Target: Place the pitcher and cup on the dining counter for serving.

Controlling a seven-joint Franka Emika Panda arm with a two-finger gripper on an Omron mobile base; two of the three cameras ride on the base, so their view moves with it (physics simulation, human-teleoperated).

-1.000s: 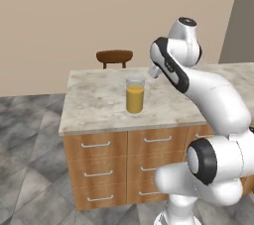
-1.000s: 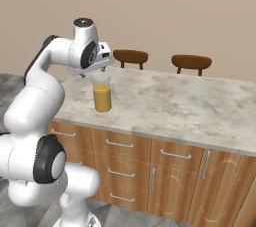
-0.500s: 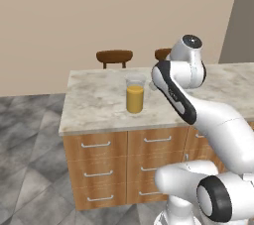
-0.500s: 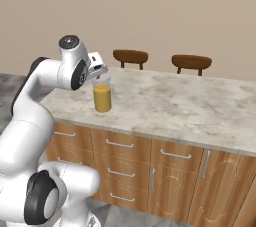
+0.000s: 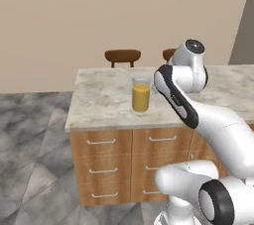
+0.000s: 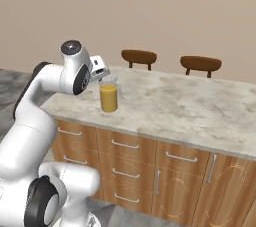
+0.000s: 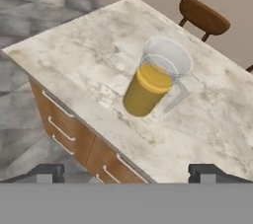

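Juice fills the lower part of the clear pitcher, which stands upright on the marble top of the dining counter, near the end of the island and set back from the drawer-side edge, so you can count that half of the serving job as placed. Your gripper holds nothing: in the hand view its two dark tips sit far apart at the bottom corners, jaws spread wide, and the pitcher lies well clear of them, out ahead. From the right base view the hand hangs just beside the pitcher on the robot's left, raised off the counter top. You will find the thin handle turned toward the middle of the counter and away from the corner, which probably suits a guest reaching from one of the brown stools behind the island. You have wooden drawer fronts with silver pulls directly below the pitcher. My reading is that the green cup is the piece left to fetch, and the open marble beside the pitcher looks a fair spot for it.
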